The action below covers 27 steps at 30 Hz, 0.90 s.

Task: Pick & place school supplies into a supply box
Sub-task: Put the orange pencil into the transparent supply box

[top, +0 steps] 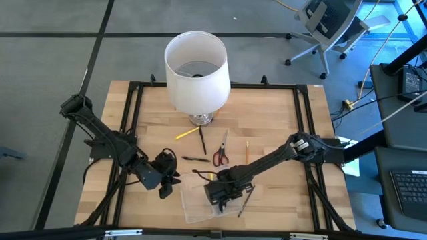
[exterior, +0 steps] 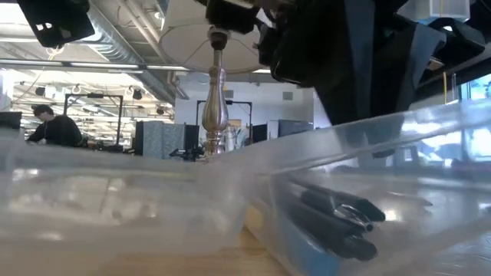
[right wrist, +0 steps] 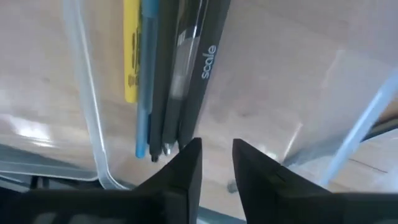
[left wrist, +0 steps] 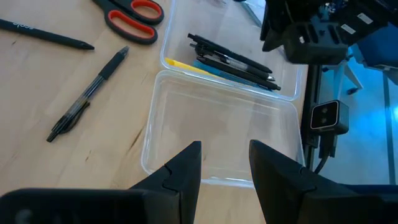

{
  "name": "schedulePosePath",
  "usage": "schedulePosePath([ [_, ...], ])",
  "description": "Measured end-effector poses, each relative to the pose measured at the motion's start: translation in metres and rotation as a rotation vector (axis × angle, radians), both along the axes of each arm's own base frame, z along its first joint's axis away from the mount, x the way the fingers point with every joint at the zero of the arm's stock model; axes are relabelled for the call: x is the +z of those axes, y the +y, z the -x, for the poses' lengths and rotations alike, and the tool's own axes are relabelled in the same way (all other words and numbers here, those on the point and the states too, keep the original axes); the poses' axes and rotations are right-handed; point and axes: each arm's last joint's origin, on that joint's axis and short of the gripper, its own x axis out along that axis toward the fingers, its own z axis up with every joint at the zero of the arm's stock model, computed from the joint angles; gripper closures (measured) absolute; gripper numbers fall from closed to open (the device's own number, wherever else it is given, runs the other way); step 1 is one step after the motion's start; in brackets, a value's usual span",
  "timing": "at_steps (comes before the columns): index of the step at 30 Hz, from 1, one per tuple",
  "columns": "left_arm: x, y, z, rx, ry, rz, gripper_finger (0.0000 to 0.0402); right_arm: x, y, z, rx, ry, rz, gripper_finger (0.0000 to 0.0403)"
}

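Note:
The clear supply box (left wrist: 283,93) lies open near the table's front edge, and its empty half (left wrist: 224,137) sits beside the filled one. Several pens and a yellow pencil (right wrist: 130,56) lie flat in the filled half (top: 230,200). My right gripper (right wrist: 216,158) points down over them, open, with nothing between its fingers. My left gripper (left wrist: 225,165) hovers open just left of the empty half. Red-handled scissors (top: 220,156), a yellow pencil (top: 187,133), black pens (top: 195,159) and a brown pencil (top: 246,152) lie flat on the wood.
A lamp with a white shade (top: 197,70) stands on its metal foot (top: 201,119) at the far middle. Black frame rails (top: 307,133) run along the table's sides. A loose black pen (left wrist: 87,96) lies just behind the box. A person (exterior: 54,126) sits far off in the room.

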Motion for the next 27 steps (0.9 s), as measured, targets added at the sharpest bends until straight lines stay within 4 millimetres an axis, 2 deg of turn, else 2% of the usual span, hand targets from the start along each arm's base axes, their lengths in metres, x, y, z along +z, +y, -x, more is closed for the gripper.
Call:
schedulePosePath([
  [5,0.0,0.0,0.0,0.01,-0.007,-0.009,0.0274,0.033,-0.007,0.014,0.007,-0.017,0.025,0.0309],
  [10,0.0,0.0,0.0,0.011,-0.008,-0.01,0.0274,0.068,-0.015,0.046,0.027,0.051,0.15,0.0309],
  [13,0.0,0.0,0.0,0.016,-0.007,-0.005,0.0274,0.082,-0.02,0.065,0.06,0.12,0.238,0.0309],
  [16,0.0,0.0,0.0,0.03,-0.006,0.008,0.0274,0.088,-0.025,0.077,0.115,0.172,0.333,0.0309],
  [18,0.0,0.001,0.0,0.032,-0.006,0.01,0.0274,0.088,-0.026,0.078,0.138,0.155,0.377,0.0309],
  [22,0.0,0.001,-0.001,0.059,-0.011,0.018,0.0274,0.08,-0.034,0.071,0.182,0.116,0.413,0.0309],
  [27,0.0,0.002,-0.001,0.102,-0.027,0.019,0.0274,0.063,-0.057,0.071,0.175,0.207,0.488,0.0309],
])
